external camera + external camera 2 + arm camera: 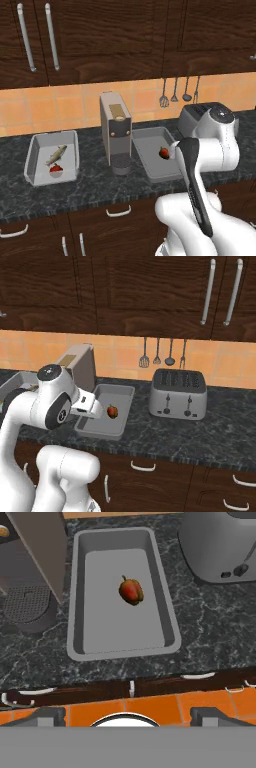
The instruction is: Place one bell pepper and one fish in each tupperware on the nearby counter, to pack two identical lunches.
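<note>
You see no readable writing. Your arm (pixel 47 401) is raised beside the coffee machine (pixel 116 131), gripper (pixel 128 714) wide and empty above the tupperware (pixel 165 607) with a bell pepper (pixel 131 591).

The right tupperware (pixel 80 587) lies open from above, its floor bare but for 1 bell pepper (pixel 131 591) near the middle. A coffee machine (pixel 116 131) stands tall just beside its left rim, a toaster (pixel 178 393) near its right; the counter (pixel 200 436) in front lies free
</note>
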